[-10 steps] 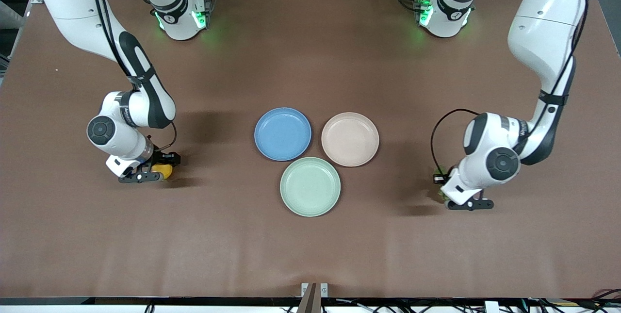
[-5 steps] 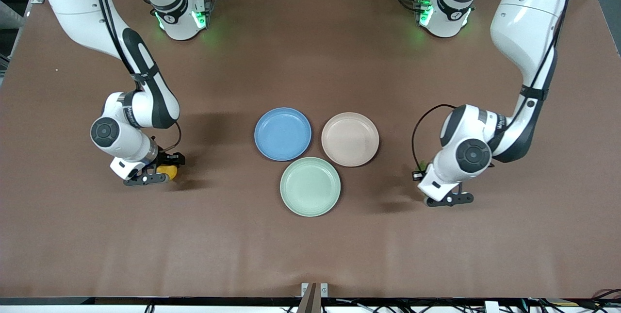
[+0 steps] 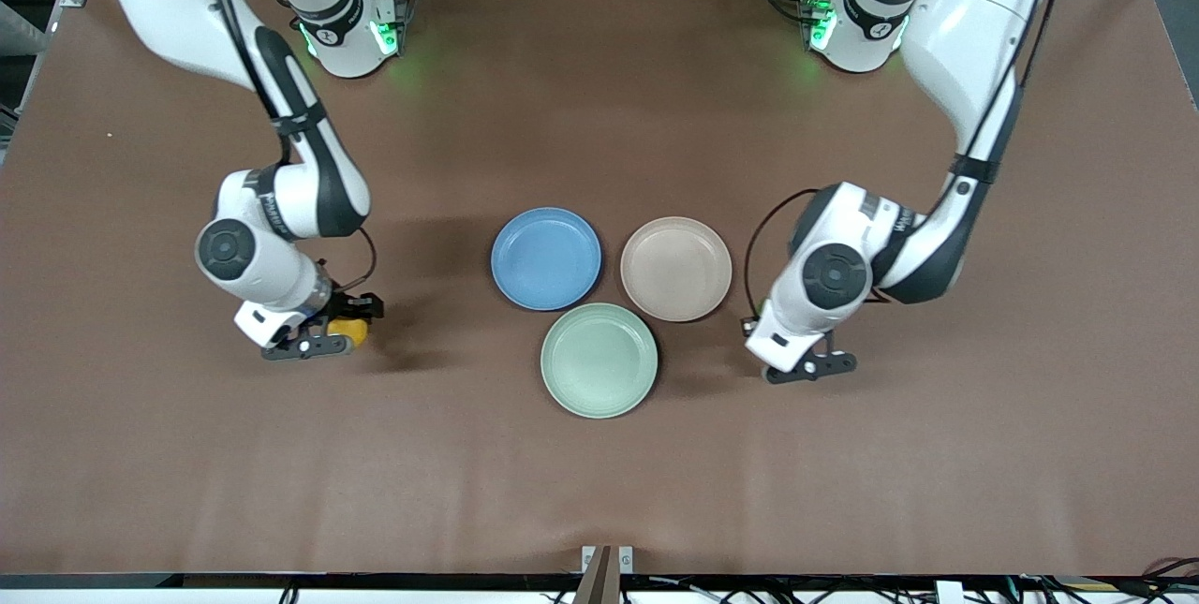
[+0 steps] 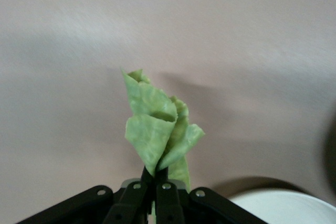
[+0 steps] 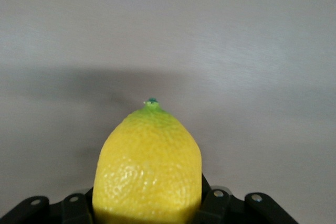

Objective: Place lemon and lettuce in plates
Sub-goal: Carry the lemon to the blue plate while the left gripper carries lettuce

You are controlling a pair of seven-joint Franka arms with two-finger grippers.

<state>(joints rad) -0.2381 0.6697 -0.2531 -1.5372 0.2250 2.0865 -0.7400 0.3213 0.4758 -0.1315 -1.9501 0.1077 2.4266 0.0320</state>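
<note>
Both arms have swung inward toward the plates since a second ago, the left one much more. The left claw (image 3: pixel 807 368) is now up over bare desk (image 3: pixel 599 473) beside the beige plate (image 3: pixel 675 268), pinching the lettuce (image 4: pixel 157 132), which stands crumpled above its closed fingers. The right claw (image 3: pixel 314 345) is clamped on the lemon (image 3: pixel 353 330), over the desk toward the right arm's end, well apart from the blue plate (image 3: pixel 546 257). The mint plate (image 3: pixel 599 360) sits nearest the camera.
</note>
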